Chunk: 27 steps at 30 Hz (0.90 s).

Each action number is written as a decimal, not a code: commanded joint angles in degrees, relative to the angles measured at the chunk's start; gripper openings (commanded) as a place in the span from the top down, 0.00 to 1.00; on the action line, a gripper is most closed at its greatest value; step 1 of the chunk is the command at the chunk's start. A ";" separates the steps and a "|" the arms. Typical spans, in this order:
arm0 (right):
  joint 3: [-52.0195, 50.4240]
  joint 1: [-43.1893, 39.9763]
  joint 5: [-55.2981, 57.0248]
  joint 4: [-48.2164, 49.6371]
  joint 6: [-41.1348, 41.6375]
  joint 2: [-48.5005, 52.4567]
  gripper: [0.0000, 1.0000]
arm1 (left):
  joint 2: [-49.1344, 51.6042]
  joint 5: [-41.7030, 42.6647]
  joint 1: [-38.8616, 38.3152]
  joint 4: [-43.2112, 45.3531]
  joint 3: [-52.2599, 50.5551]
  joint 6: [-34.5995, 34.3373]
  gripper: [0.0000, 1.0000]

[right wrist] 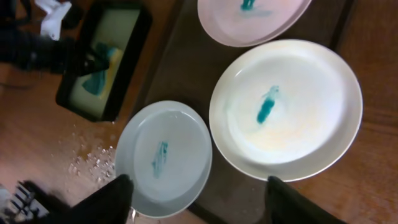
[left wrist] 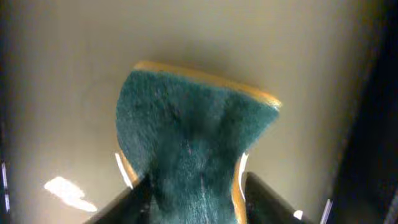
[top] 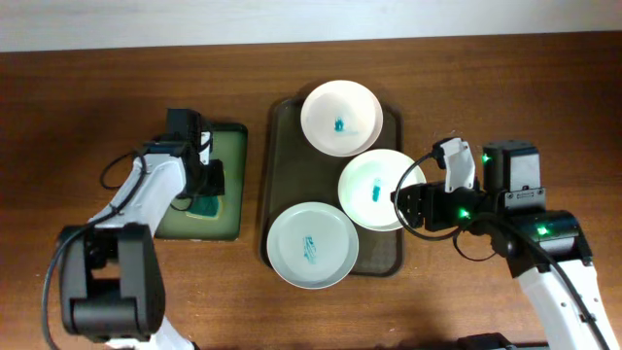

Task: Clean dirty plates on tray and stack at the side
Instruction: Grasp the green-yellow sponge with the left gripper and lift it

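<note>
My left end effector (left wrist: 196, 199) clenched on squashy sponge (left wrist: 193, 124); right end effector (right wrist: 199, 202) released; plates (top: 374, 190) likely stiff, slick: grip rim.

Plates (top: 340, 105) on tray (top: 284, 156) — sponge (left wrist: 193, 137) left

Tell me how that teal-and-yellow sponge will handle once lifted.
The teal-topped yellow sponge is probably soft: it pinches in where the left claw squeezes it. Its fuzzy top likely grips rather than slips.
</note>
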 commanded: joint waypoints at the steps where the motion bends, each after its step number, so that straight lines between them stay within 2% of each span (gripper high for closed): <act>1: 1.14 -0.37 -0.87 -0.24 0.04 1.31 0.44 | 5.90 -1.01 0.02 2.03 0.48 0.74 0.83; 2: 1.14 -0.37 -0.85 -0.20 0.02 1.31 0.45 | 7.48 -0.79 -0.11 2.25 0.48 0.74 1.00; 4: 1.14 -0.37 -0.66 -0.20 0.02 1.31 0.45 | 7.23 0.37 -0.13 1.07 1.44 0.74 1.00; 6: 1.14 -0.37 -0.66 -0.22 0.02 1.31 0.45 | 5.29 2.82 -0.13 -4.79 8.35 0.74 1.00; 7: 1.14 -0.37 -0.66 -0.22 0.02 1.31 0.45 | 4.79 3.63 -0.13 -6.97 10.91 0.74 0.80; 8: 1.14 -0.37 -0.66 -0.22 0.02 1.31 0.45 | 4.48 3.96 -0.13 -10.10 14.14 0.74 0.51; 9: 1.14 -0.37 -0.63 -0.24 0.02 1.31 0.45 | 4.48 3.93 -0.13 -12.02 15.52 0.76 0.42; 10: 1.14 -0.37 -0.63 -0.24 0.02 1.31 0.44 | 4.48 3.93 -0.13 -13.51 15.45 0.74 0.41; 13: 1.14 -0.37 0.11 -0.24 0.02 1.31 0.44 | 4.50 3.87 -0.37 -12.87 12.04 0.76 0.48; 14: 1.14 -0.37 1.49 -0.46 0.02 1.31 0.44 | 4.50 3.74 -0.35 -9.51 8.98 0.76 0.54; 16: 1.14 -0.37 2.29 -1.38 0.02 1.31 0.44 | 4.52 -0.72 -0.35 -2.08 3.63 0.76 0.60; 17: 1.14 -0.37 2.60 -2.16 0.02 1.31 0.44 | 4.52 -1.49 -0.35 2.14 1.20 1.01 0.67; 18: 1.14 -0.37 3.04 -2.19 0.02 1.31 0.44 | 4.52 -1.49 -0.35 3.26 0.94 1.01 0.87; 19: 1.14 -0.37 4.81 -2.19 0.04 1.31 0.44 | 4.52 -1.51 -0.35 3.58 0.94 1.05 1.00; 22: 1.14 -0.37 8.68 -1.88 0.57 2.56 0.44 | 4.48 -1.46 -0.35 0.59 3.96 2.47 1.00; 23: 1.14 -0.37 12.37 -1.92 3.15 4.13 0.46 | 4.46 -1.46 -0.37 -3.50 7.65 2.47 1.00; 25: 1.14 -0.37 11.82 -1.90 3.02 7.28 0.51 | 4.46 -0.39 -0.96 -12.13 16.17 2.49 1.00; 27: 1.14 -0.39 12.92 -1.20 3.08 9.84 0.51 | 4.46 2.71 -2.62 -17.00 22.18 2.67 1.00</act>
